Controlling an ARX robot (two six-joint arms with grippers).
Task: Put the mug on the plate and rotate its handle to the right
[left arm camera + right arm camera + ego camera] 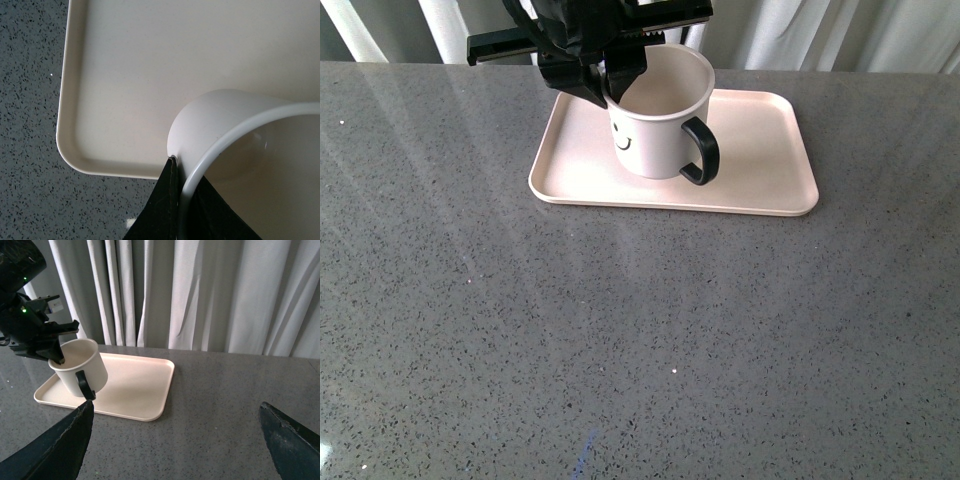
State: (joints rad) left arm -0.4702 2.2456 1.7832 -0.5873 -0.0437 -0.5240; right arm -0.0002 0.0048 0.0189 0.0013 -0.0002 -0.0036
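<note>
While the left gripper (610,92) pinches the rim of the smiley mug (660,130), one finger inside, it leans over the pink plate (760,195), black handle (702,150) pointing front-right. I judge the placing nearly done. Next: settle it flat, then twist the handle rightward. Only the right wrist view shows the right gripper (172,440), spread wide, well apart.

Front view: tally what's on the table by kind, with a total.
mug: 1
plate: 1
Total: 2
</note>
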